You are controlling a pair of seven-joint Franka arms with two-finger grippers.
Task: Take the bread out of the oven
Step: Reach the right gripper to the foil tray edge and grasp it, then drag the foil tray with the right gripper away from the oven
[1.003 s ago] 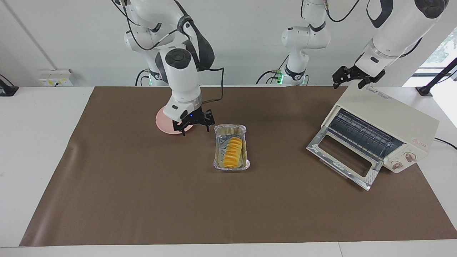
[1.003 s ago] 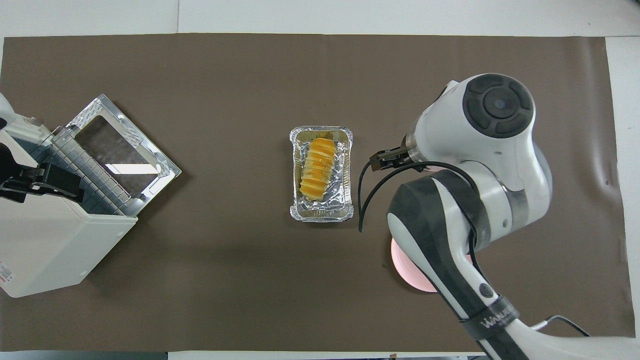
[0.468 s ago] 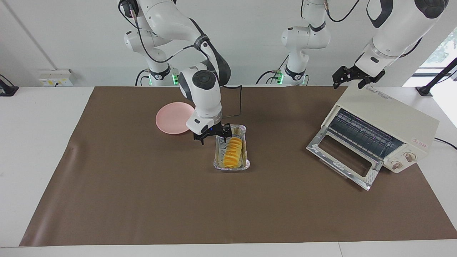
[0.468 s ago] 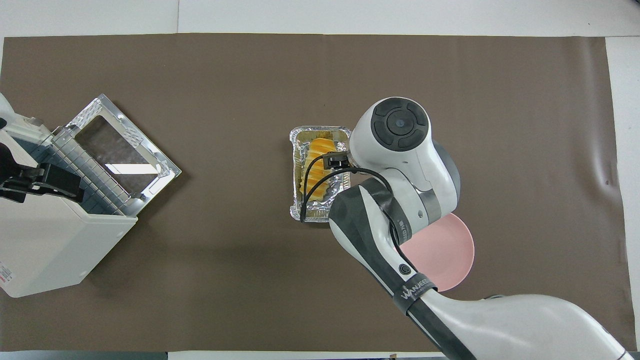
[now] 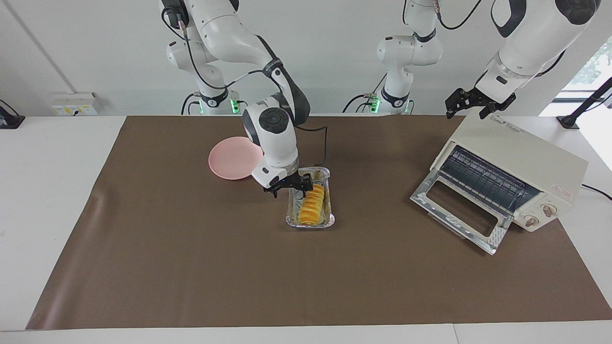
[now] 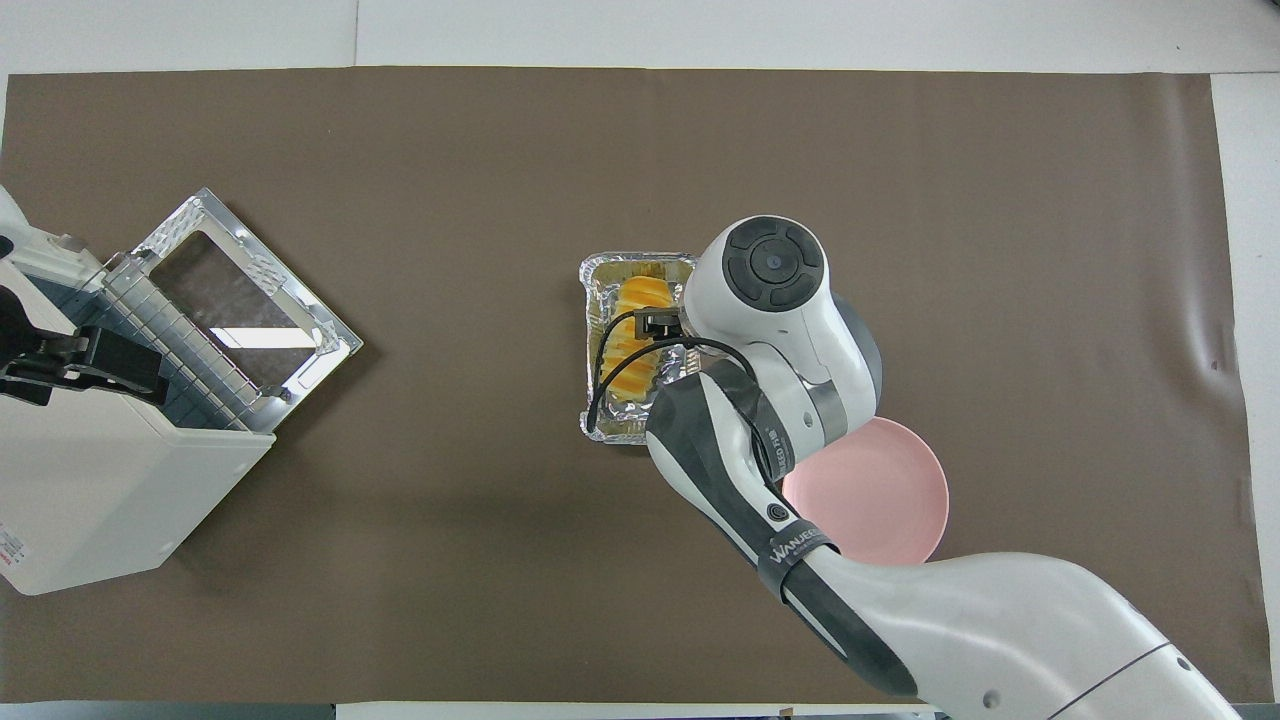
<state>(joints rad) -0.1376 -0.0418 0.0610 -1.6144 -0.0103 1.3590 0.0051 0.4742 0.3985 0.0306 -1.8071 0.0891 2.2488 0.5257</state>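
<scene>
The right gripper (image 5: 290, 190) hangs low over the foil tray (image 5: 289, 218), at the middle of the tray's long side, with its fingers spread: one fingertip stands outside the tray wall on the right arm's side and the other (image 5: 305, 193) comes down at the middle of the bread (image 5: 311, 204), though whether either fingertip touches loaf or foil cannot be told. The bread, a golden ridged loaf, lies lengthwise in the tray in the middle of the brown mat (image 5: 191, 267), out of the oven, and it stretches about equally to both sides of the fingers. In the overhead view the right arm's wrist covers part of the tray (image 6: 592, 300) on the right arm's side, but most of the bread (image 6: 632, 350) shows. A pink plate (image 5: 232, 164) lies just beside the right gripper's wrist, toward the right arm's end and nearer the robots than the tray. The oven (image 5: 521, 157) stands well apart from those fingers at the left arm's end, its glass door (image 5: 459, 217) folded down and its rack bare. The left gripper (image 5: 471, 102) waits above the oven's top corner nearest the robots with its fingers spread, holding nothing.
</scene>
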